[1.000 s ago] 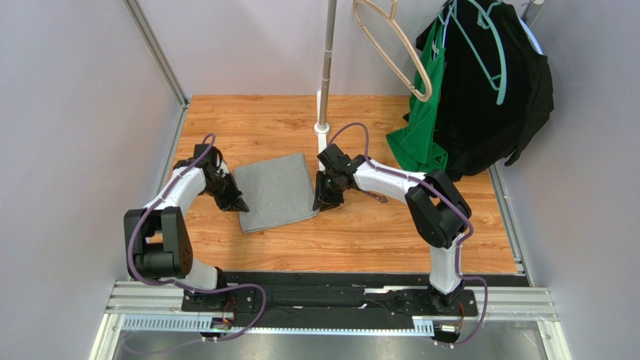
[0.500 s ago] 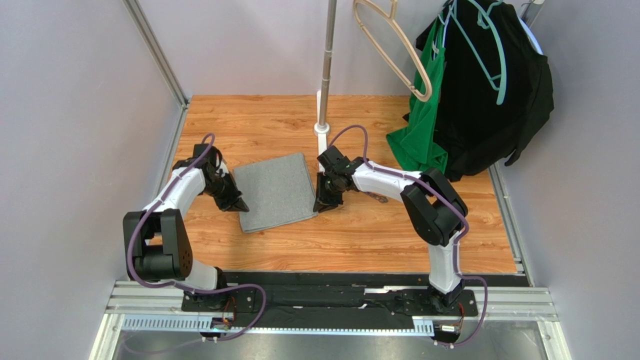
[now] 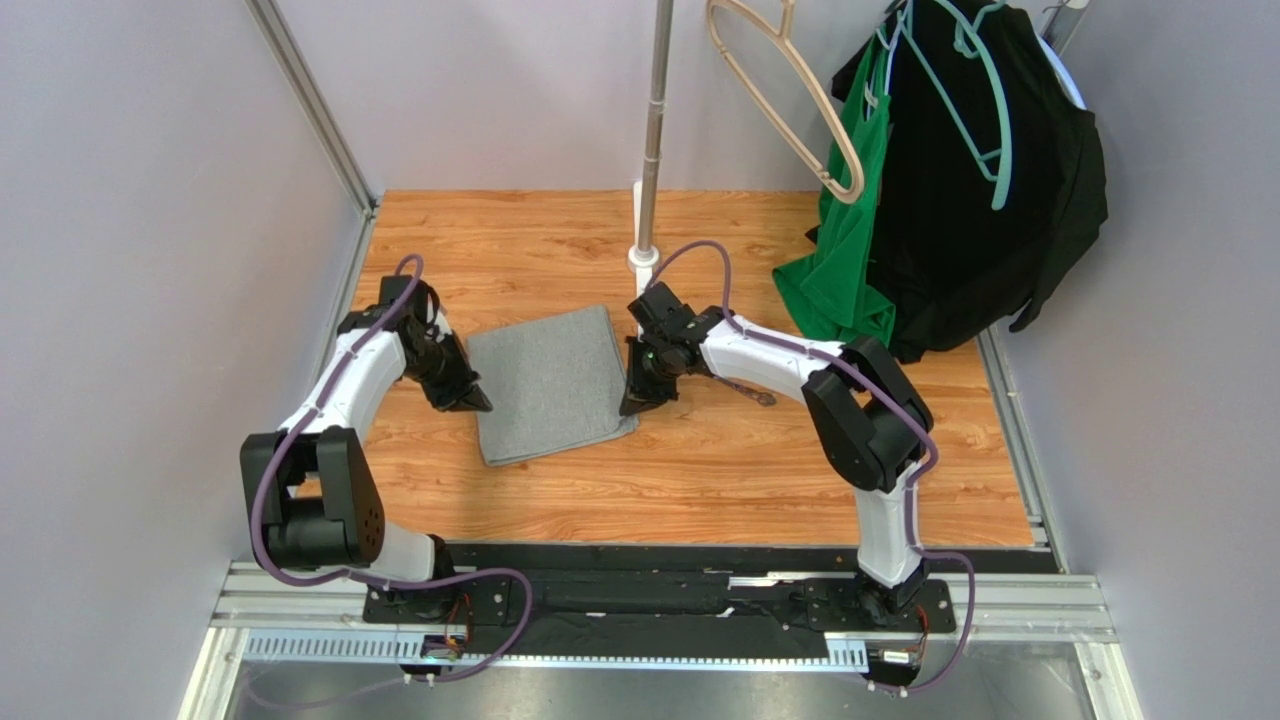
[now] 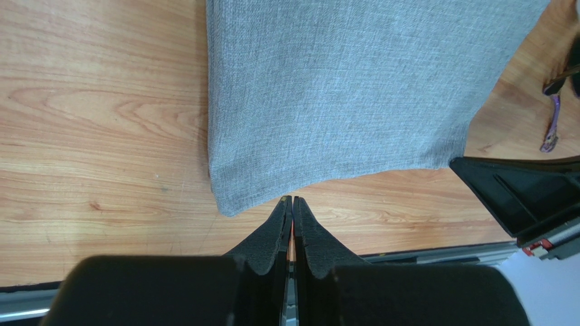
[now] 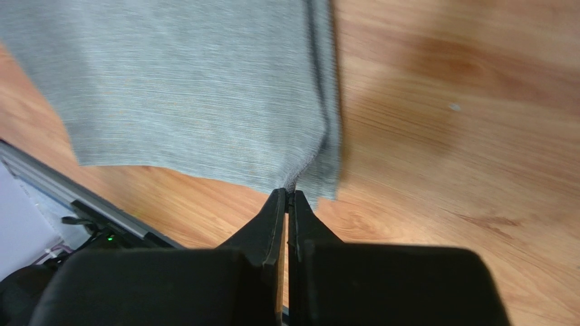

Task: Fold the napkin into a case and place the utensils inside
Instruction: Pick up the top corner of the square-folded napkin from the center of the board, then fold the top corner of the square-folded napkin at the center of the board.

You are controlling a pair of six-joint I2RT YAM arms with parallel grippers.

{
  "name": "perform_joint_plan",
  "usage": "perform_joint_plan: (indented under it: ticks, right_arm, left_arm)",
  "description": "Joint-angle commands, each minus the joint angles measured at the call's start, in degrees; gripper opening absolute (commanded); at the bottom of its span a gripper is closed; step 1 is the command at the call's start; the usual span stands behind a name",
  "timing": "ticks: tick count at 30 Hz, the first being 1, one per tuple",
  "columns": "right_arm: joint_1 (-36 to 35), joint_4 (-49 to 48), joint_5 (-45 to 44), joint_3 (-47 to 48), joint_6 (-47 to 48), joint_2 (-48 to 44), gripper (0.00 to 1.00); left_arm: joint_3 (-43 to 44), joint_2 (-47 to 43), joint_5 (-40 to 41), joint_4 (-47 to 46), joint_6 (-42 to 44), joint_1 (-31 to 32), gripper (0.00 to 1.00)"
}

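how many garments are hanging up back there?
2: the green garment hangs at upper right, the black garment just right of it, overlapping. Others may be hidden behind.

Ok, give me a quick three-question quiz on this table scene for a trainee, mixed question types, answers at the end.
1. True or false: the grey napkin lies between the left gripper and the right gripper.
2. The purple utensil lies: A on the napkin, B on the wooden table beside it, C in a gripper.
3. Are the right gripper's jaws open or shut?
Key: 1 true; 2 B; 3 shut, tips at the napkin's layered edge.
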State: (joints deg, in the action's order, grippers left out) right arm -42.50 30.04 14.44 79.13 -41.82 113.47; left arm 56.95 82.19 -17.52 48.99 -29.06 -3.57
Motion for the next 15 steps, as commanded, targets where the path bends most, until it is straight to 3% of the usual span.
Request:
perform_joint_plan:
  ticks: [1, 12, 15]
  right_arm:
    - [-1.80, -2.96, 3.74, 10.22, 2.27, 3.14, 0.00]
    - [-1.88, -9.91, 14.21, 37.99, 1.92, 24.07, 0.00]
    - [-1.80, -12.71, 14.83, 40.22, 0.96, 26.44, 0.00]
  left_arm:
    - [3.87, -1.07, 0.30, 0.41, 0.76, -2.05, 0.10]
    - [10.37, 5.69, -2.61, -0.12, 0.32, -3.98, 0.10]
    - [10.11, 6.57, -2.26, -0.56, 0.58, -4.16, 0.10]
